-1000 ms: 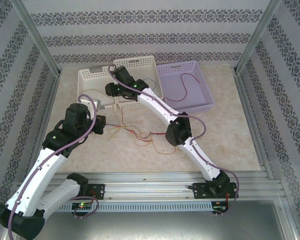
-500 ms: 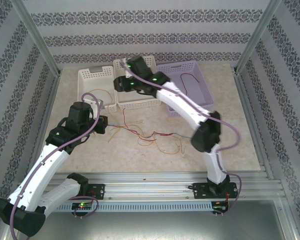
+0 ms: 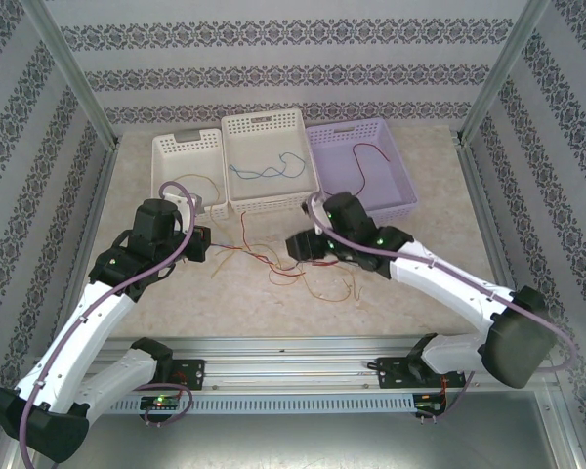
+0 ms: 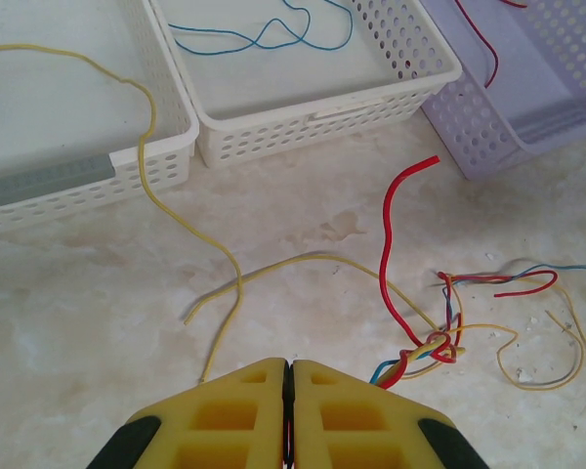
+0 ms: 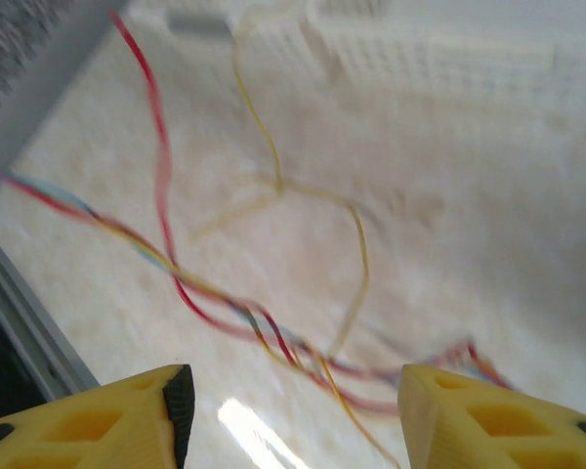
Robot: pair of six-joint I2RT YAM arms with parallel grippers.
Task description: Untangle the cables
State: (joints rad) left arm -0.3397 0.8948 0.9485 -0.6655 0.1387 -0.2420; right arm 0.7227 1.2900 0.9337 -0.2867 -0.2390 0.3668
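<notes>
Cables (image 4: 439, 347) lie left-to-right in front of the white basket (image 3: 269, 203), one end pinched in the left end effector (image 4: 288, 365); the right end effector (image 5: 293, 391) gapes wide above.

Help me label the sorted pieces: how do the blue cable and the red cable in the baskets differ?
The blue cable lies in the middle white basket; the red cable lies in the purple basket. The blue cable runs in small waves crosswise; the red cable makes one long bend. Both are thin, lie alone and sit apart from the tangle on the table.
</notes>
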